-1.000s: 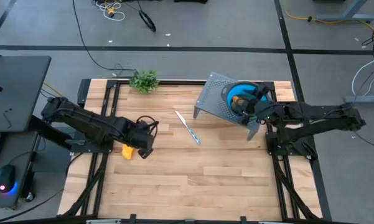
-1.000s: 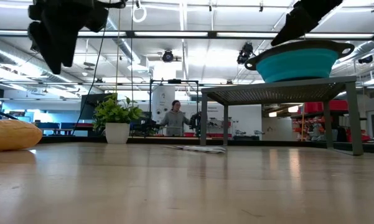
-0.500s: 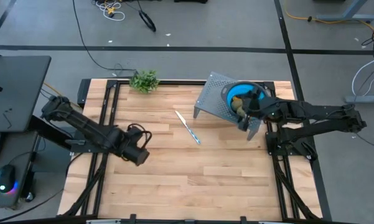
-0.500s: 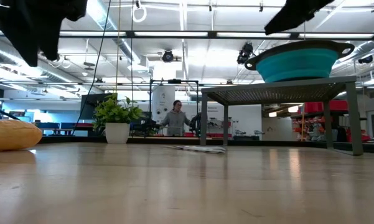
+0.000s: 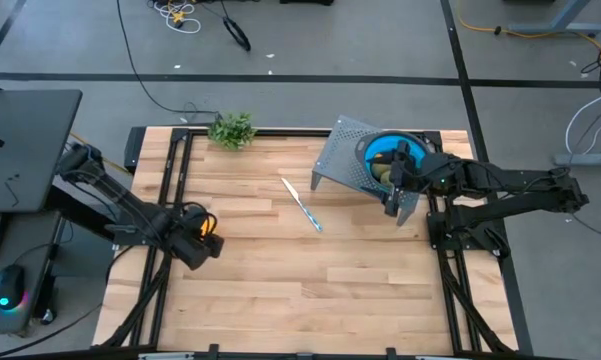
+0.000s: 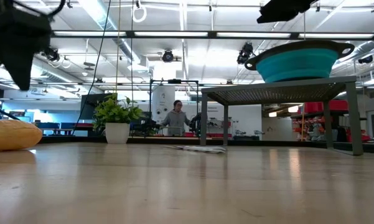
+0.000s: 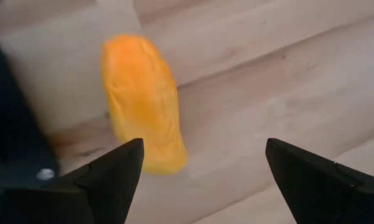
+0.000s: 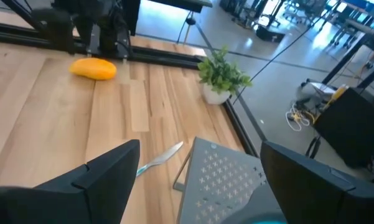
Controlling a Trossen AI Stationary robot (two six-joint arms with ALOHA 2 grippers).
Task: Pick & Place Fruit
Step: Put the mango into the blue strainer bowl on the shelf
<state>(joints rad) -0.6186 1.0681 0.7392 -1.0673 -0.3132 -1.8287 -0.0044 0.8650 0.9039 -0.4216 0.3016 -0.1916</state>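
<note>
Left pincer (image 5: 202,237): released, fingers spread wide, nothing betw. them; sits at table's left edge, raised off the surface. In left wrist view both fingertips (image 7: 115,174) frame bare wood, w/ the fruit ahead & off to one side.

Yellow oblong fruit (image 7: 143,112): lies on table (image 5: 280,280), just beside left pincer, partly hidden under it from above; only an orange-yellow sliver shows there. Not touched by either finger. Low view: rests flat on wood at far left (image 6: 12,135). Right wrist view: seen far off across the boards (image 8: 94,68).

Right pincer (image 5: 398,172): released, empty; hangs over the blue bowl, at table's back right.

Blue bowl (image 5: 380,152): stands on top of grey perforated rack (image 5: 340,155); olive-brown piece visible inside, beside right pincer; other contents can't tell.

Misc: knife (image 5: 302,204), white blade, mid-table, well apart from both pincers. Leafy green sprig (image 5: 232,129) in white pot, back edge. Person (image 6: 175,118) in room beyond table.
</note>
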